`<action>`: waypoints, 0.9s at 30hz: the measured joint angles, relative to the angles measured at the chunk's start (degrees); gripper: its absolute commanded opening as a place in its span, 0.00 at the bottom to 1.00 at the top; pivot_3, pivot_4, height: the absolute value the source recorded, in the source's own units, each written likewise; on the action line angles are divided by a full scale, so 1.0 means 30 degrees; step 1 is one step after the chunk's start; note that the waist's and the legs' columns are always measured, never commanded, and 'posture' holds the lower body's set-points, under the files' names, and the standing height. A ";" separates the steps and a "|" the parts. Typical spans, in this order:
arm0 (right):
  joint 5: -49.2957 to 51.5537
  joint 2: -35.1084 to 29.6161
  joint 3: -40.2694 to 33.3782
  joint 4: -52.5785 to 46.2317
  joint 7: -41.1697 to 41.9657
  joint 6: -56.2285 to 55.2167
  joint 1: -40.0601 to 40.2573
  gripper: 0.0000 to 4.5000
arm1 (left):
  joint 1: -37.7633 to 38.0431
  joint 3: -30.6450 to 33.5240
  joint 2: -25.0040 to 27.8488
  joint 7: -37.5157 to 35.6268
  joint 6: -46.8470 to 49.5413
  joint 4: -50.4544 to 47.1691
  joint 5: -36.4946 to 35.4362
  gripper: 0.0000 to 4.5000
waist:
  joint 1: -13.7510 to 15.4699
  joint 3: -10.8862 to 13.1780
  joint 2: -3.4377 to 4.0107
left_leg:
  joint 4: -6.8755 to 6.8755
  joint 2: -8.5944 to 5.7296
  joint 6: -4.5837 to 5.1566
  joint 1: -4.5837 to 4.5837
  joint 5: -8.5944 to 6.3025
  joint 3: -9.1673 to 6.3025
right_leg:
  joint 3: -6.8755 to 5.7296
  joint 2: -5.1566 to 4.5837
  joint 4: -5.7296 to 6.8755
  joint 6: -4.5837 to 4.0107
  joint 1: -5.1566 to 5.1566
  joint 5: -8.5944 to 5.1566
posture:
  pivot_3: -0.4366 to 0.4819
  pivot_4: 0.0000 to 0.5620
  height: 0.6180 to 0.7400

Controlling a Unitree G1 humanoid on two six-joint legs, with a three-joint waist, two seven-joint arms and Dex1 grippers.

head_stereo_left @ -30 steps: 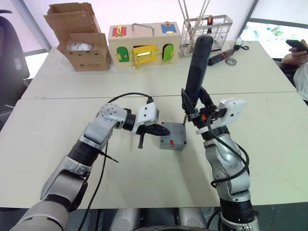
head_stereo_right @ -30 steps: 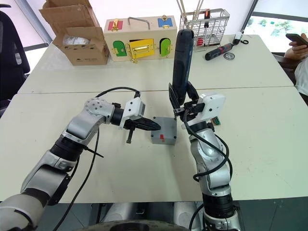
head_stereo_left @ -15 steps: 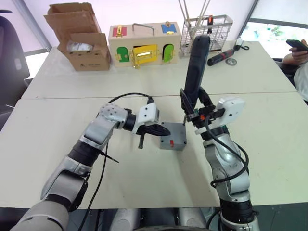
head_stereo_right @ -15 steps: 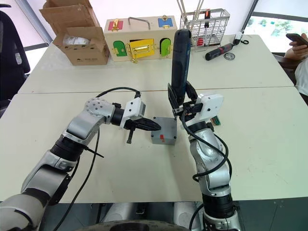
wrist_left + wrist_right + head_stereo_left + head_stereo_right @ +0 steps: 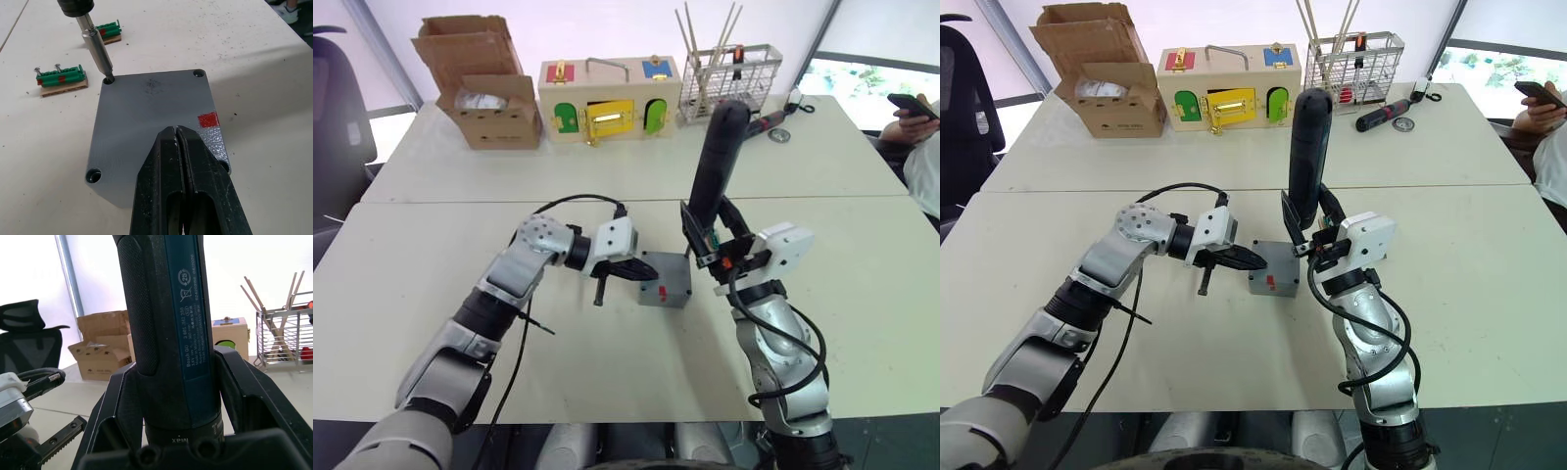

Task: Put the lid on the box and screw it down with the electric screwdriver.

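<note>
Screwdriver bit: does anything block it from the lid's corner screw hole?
Nothing visible. The electric screwdriver, held upright by the right gripper, has its bit in the lid's corner hole. The shut left gripper presses elsewhere on the lid.

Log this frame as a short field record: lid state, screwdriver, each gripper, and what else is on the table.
lid: seated on the box, covering its top
electric screwdriver: upright, bit in a corner screw hole of the lid
right gripper: fingers shut around the screwdriver body
left gripper: fingers shut, tips over the lid
near box: two green terminal blocks
far table: cardboard box, wooden box with coloured doors, wire basket
</note>
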 measured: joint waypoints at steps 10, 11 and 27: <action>-0.0057 -0.0642 -0.0040 -0.0695 0.0179 0.0440 0.0878 0.41 | 0.0004 -0.0276 -0.0110 0.0077 -0.0186 0.0141 0.0480 0.00 | 0.0022 -0.0247 -0.0121 | -0.0007 0.0001 0.0057 0.0045 -0.0034 -0.0071 | -0.0002 0.0031 -0.0138 0.0006 0.0056 -0.0005 | 0.48 0.27 1.00; -0.0064 -0.0655 -0.0036 -0.0704 0.0185 0.0536 0.0881 0.41 | 0.0009 -0.0312 -0.0121 0.0081 -0.0187 0.0143 0.0518 0.00 | 0.0023 -0.0269 -0.0130 | -0.0007 0.0001 0.0070 0.0059 -0.0041 -0.0077 | -0.0002 0.0033 -0.0146 0.0006 0.0072 -0.0005 | 0.48 0.27 1.00; -0.0038 -0.0281 -0.0401 -0.0649 -0.0778 0.2274 0.0373 0.41 | 0.0075 -0.0545 -0.0516 0.0104 -0.0457 0.0399 0.0964 0.00 | 0.0220 -0.0477 -0.0183 | -0.0242 -0.0017 0.0103 0.0349 -0.0069 -0.0270 | 0.0012 0.0079 -0.0411 0.0000 0.0409 -0.0011 | 0.48 0.27 1.00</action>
